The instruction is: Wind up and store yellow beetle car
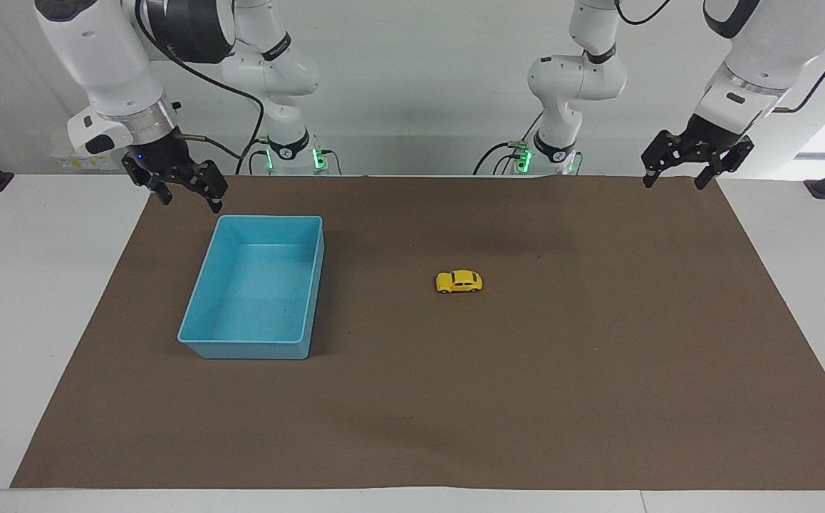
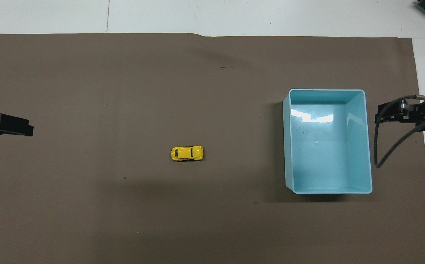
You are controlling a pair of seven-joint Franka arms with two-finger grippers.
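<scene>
Beetle car, the yellow beetle car (image 1: 459,281), sits on its wheels out in the open on the brown mat (image 1: 526,399), side-on to the robots, nothing touching it. From the car, in the overhead view, the light-blue bin (image 2: 287,146) lies at three o'clock, toward the right arm's end of the counter (image 1: 42,320), well apart and with nothing in it. Left hand (image 1: 697,165) hangs up over the mat's left side, fingers spread, holding nothing. Right hand (image 1: 186,187) hovers over the mat just by the bin's right side, fingers spread too, and waits. Nothing has started yet, I'd say: first job is the pick. Best bet is to come straight down and pinch the little body across its flanks, keeping the wheels free to drag backward for winding. It's tiny and rolls, so a skewed close could shoot it away. Path's open; only the bin's walls need clearing.
</scene>
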